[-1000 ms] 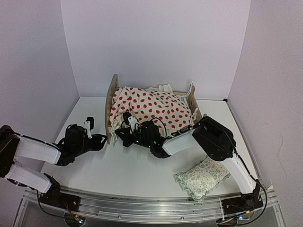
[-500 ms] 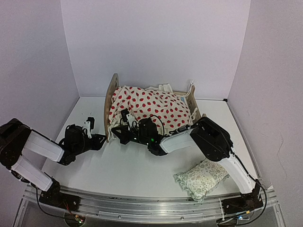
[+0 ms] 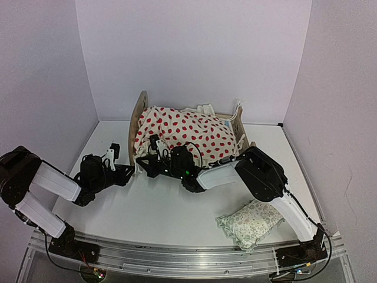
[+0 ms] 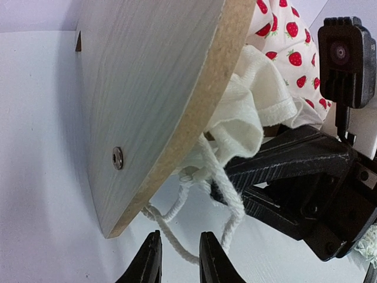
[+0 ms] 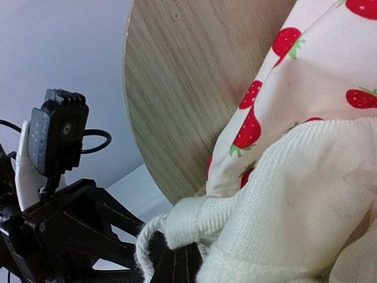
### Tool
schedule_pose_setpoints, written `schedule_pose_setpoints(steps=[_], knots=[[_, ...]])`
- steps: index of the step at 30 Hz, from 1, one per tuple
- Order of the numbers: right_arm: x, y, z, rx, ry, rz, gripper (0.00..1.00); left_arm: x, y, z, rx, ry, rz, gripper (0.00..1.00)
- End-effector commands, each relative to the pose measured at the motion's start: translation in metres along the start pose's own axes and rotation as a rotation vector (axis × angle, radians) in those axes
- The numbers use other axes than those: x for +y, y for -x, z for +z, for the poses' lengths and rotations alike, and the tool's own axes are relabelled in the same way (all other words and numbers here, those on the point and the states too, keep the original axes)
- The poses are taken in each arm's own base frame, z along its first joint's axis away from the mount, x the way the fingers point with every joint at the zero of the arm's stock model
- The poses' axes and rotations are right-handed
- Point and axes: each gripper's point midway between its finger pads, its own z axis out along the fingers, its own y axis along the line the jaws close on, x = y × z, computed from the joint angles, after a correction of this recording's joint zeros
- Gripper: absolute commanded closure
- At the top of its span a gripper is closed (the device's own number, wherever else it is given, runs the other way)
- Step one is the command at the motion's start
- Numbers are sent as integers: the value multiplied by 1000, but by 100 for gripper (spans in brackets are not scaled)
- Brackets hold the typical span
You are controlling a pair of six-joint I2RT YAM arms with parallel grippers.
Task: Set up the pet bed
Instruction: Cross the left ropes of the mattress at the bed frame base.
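Observation:
The pet bed (image 3: 139, 121) stands at the back middle, its light-wood headboard (image 4: 147, 88) on the left. A cream cushion with red strawberries (image 3: 188, 132) lies heaped on it. A white knit fabric (image 4: 250, 100) with a white cord (image 4: 177, 236) hangs out at the bed's near-left corner. My right gripper (image 3: 143, 167) is shut on that knit fabric's corner (image 5: 203, 221), its tips (image 5: 177, 265) just under the hem. My left gripper (image 3: 126, 174) sits low beside the headboard's bottom corner. Its jaws (image 4: 178, 259) stand narrowly open with the cord loop running between them.
A small green floral pillow (image 3: 250, 221) lies on the table at the front right, by the right arm's base. The footboard (image 3: 238, 124) rises at the bed's right end. White walls close in the back and both sides.
My left gripper has moved up to the headboard's corner and its jaws have narrowed. My right gripper has shifted left along the bed's near side, fabric still in it.

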Motion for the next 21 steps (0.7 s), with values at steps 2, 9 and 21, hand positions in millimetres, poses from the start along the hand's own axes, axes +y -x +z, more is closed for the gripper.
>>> schedule_pose_setpoints(steps=[2,9,21], knots=[[-7,-15,3,39,11,63,100,-7,18,8,-53,-36,38,76],[2,-14,2,45,49,99,100,-7,24,12,-72,-33,48,73],[23,-22,3,63,88,101,100,-3,24,20,-86,-20,41,67]])
